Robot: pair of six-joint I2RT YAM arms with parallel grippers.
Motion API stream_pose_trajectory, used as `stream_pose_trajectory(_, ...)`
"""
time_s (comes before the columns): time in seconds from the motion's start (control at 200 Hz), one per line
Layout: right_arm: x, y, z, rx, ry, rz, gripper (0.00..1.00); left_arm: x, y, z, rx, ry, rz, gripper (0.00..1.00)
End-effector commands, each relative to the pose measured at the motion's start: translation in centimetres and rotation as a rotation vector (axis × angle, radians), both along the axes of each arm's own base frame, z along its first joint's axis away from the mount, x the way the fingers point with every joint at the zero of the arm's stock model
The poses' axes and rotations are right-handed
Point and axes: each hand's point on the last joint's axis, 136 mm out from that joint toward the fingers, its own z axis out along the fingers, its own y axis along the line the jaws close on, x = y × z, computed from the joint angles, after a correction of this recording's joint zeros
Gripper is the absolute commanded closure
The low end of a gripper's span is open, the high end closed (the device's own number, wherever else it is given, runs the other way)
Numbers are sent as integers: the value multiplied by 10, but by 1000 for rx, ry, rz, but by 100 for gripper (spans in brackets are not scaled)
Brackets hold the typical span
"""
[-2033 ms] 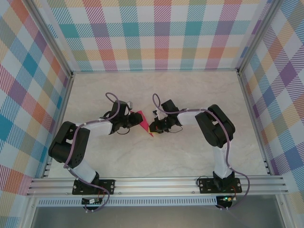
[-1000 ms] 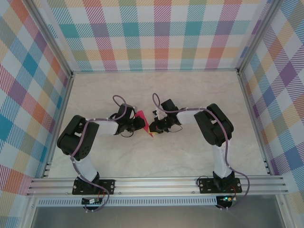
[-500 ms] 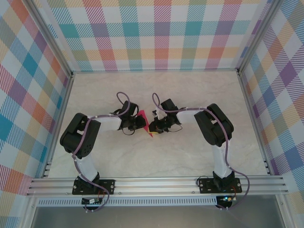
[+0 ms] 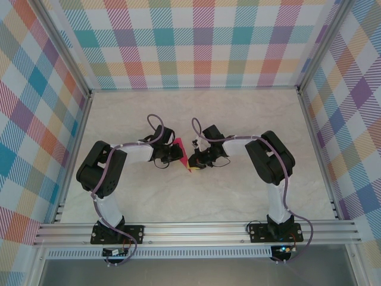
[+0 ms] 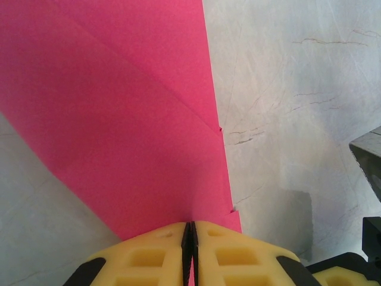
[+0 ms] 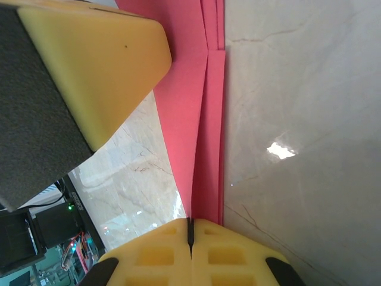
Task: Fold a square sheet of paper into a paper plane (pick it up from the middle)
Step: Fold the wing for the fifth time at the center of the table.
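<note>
Creased pink paper [image 5: 131, 107] sits mid-table [image 4: 238, 119], strung between both arms; can't tell if it's lifted. The left gripper [image 5: 189, 229] is pinched tight on one edge, the right gripper [image 6: 190, 225] clamped on the folded layers opposite. Featherlight, floppy and probably tears easily: hold flat near creases, don't tug apart.

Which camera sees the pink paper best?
The left wrist view: the pink paper spreads wide there, creases clear. The right wrist view shows a narrow folded strip of it; the top view, a small sliver.
</note>
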Motion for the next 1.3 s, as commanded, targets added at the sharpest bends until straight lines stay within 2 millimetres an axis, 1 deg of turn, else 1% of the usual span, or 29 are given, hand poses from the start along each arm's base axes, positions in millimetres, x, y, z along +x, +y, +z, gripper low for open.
stream_pose_trajectory(0.0,-12,-6,-1,-21,41,16,99,-11,19,-33,128,71,24,87)
stream_pose_trajectory(0.08,-10,-6,9,-14,23,5,92,-11,19,-33,128,75,22,87)
stream_pose_trajectory(0.175,-6,-7,31,1,-49,-8,84,-12,18,-34,128,79,23,87)
stream_pose_trajectory(0.265,-2,-8,44,-34,-126,-10,83,-13,19,-35,132,90,25,87)
stream_pose_trajectory(0.305,-2,-7,47,-50,-147,0,83,-13,19,-36,132,93,23,87)
stream_pose_trajectory(0.375,-6,1,51,-51,-169,26,83,-14,19,-37,135,97,27,87)
stream_pose_trajectory(0.485,-6,8,44,-61,-160,35,86,-13,19,-36,134,97,31,87)
stream_pose_trajectory(0.705,-1,12,23,-89,-114,33,90,-14,20,-37,141,102,31,87)
stream_pose_trajectory(0.905,-3,0,3,-174,-98,21,92,-14,21,-37,147,106,35,87)
stream_pose_trajectory(1.085,-4,-9,-7,-223,-89,1,93,-13,21,-37,151,106,37,87)
stream_pose_trajectory(1.295,-16,-17,-20,-245,-47,-1,94,-12,21,-37,154,106,34,87)
